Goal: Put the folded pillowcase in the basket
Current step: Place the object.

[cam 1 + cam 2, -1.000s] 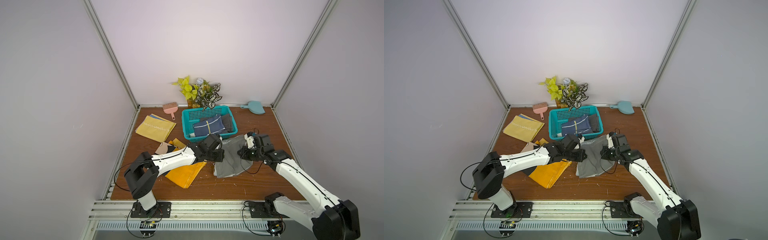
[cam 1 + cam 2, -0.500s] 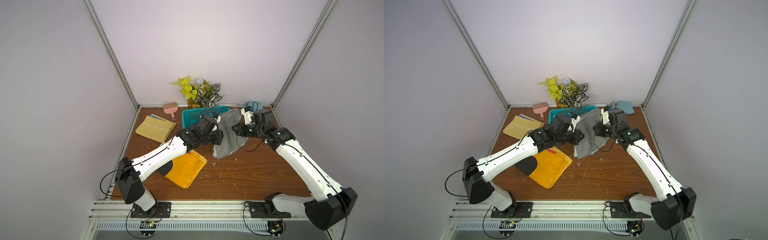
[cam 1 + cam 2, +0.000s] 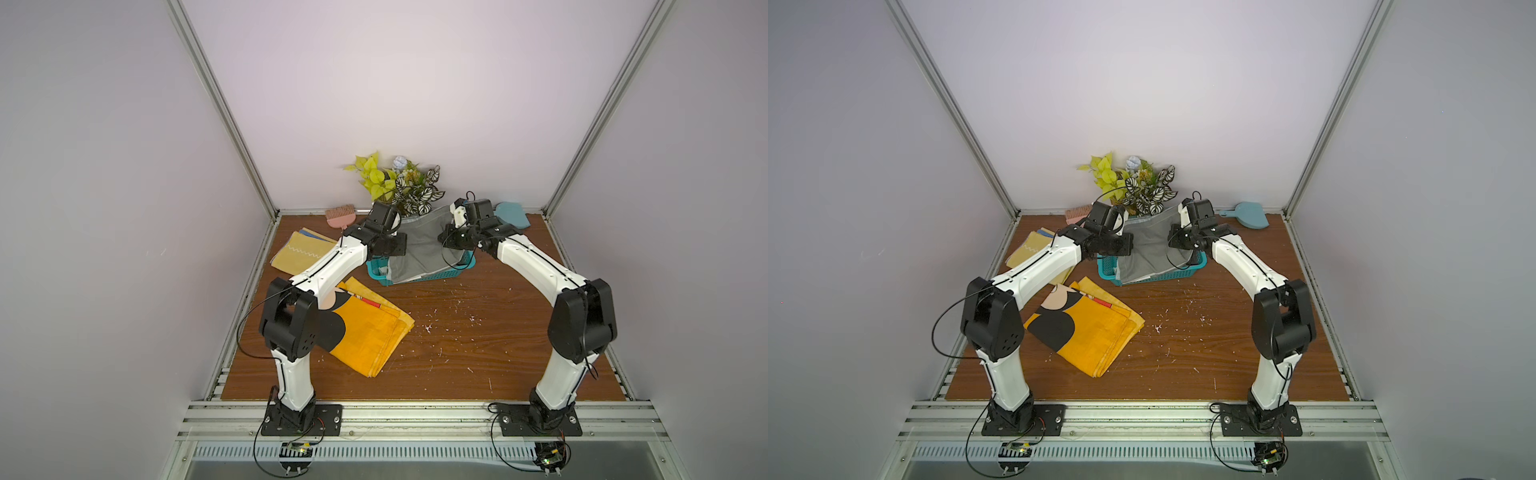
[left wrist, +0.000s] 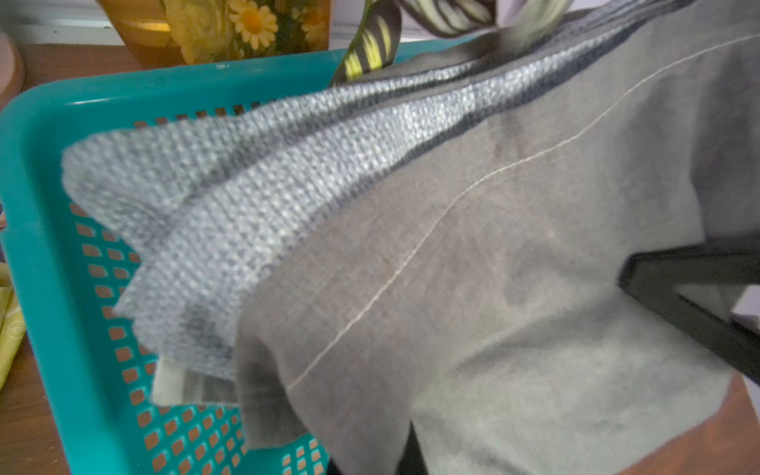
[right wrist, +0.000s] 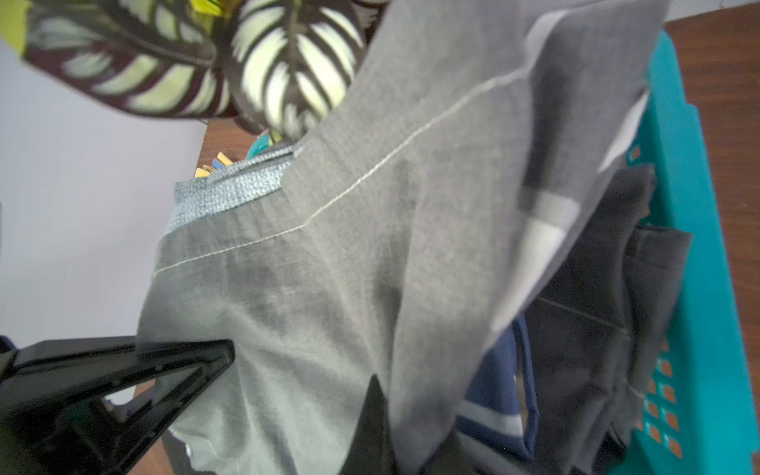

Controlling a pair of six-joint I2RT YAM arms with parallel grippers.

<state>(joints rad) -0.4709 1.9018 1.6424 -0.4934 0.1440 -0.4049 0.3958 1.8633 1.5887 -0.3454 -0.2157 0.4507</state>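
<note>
A grey folded pillowcase (image 3: 419, 249) (image 3: 1148, 253) hangs between my two grippers over the teal basket (image 3: 436, 276) (image 3: 1163, 277). Its lower edge droops across the basket's front rim. My left gripper (image 3: 392, 245) (image 3: 1126, 245) is shut on the pillowcase's left side and my right gripper (image 3: 448, 241) (image 3: 1174, 241) on its right side. In the left wrist view the pillowcase (image 4: 493, 267) covers most of the basket (image 4: 49, 267). The right wrist view shows the pillowcase (image 5: 370, 267) above a navy cloth (image 5: 493, 390) and a dark grey cloth (image 5: 596, 308) lying in the basket (image 5: 699, 246).
A potted plant (image 3: 399, 183) stands right behind the basket, its leaves touching the pillowcase. A pink brush (image 3: 338, 216) and a teal dustpan (image 3: 513, 214) lie at the back. A yellow folded cloth (image 3: 299, 255) and an orange patterned cloth (image 3: 365, 332) lie on the left. White crumbs dot the table.
Both grippers have lifted the grey pillowcase off the table in front of the basket and carried it back and up until it hangs over the basket.
</note>
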